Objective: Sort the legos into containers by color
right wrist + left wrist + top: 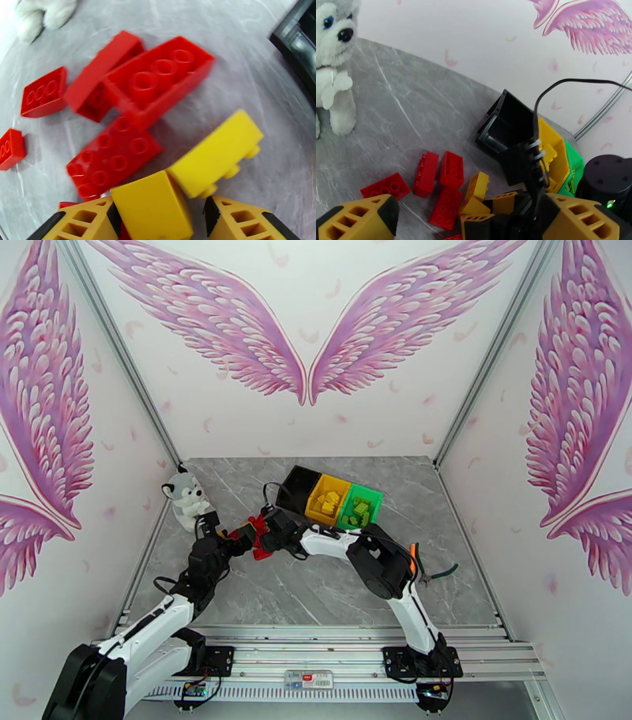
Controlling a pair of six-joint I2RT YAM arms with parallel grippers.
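So the right gripper is down in the lego pile with its 2 fingers on either side of a yellow lego. 1 finger looks like it's touching the brick and there's a sliver of gap at the other, so I honestly can't tell if it's pinched or just straddled. A 2nd yellow lego lies on its side with its studs facing sideways, touching the corner of the 1st one. Just past them are the red legos, at least 5. A big one is tipped up over its neighbours and the others lie flat on the grey marble table. The left gripper hovers at the same pile from the other side, jaws spread wide, nothing in them. From the top camera, the pile sits near the 3 joined bins, off to their left. The black bin is nearest, then the yellow bin with yellow bricks in it, then the green bin with green ones. A plush husky stands by the table's left edge, and the orange-handled pliers lie beside the right arm's elbow.
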